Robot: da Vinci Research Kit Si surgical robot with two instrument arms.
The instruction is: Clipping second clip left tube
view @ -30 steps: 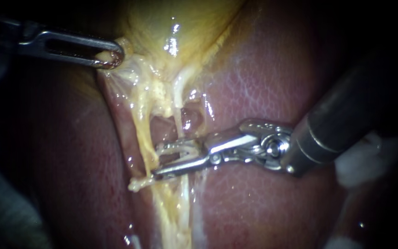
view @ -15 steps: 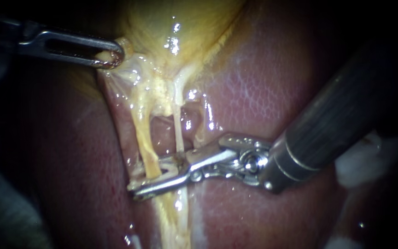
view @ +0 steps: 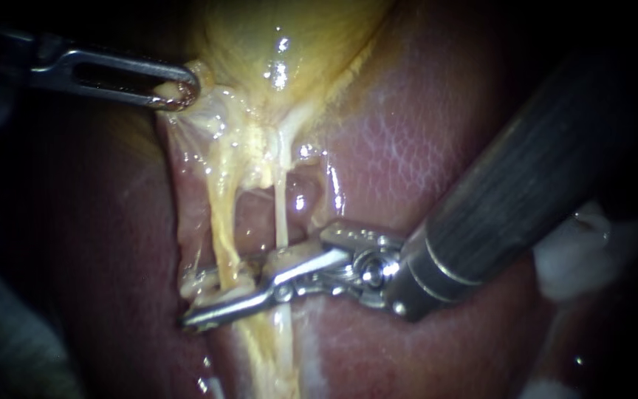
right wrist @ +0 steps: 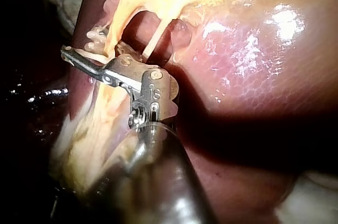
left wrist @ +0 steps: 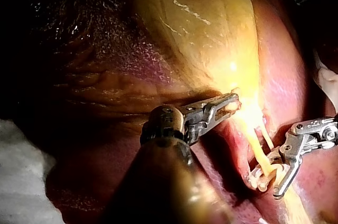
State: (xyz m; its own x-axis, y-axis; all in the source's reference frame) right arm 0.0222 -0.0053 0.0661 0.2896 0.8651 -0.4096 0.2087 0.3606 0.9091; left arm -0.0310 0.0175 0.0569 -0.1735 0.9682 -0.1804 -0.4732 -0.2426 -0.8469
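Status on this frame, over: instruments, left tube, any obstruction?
Left instrument shut on gallbladder. Right instrument open, jaws astride left tube, not yet closed. Right tube close by the jaws' hinge.

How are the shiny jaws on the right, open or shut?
Open. A gap shows between the silver metal jaws of the right instrument, with the thin yellow left tube passing through it.

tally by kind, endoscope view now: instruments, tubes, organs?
Instruments: 2, left instrument and right instrument
Tubes: 2, left tube and right tube
Organs: 2, gallbladder and liver
Total: 6
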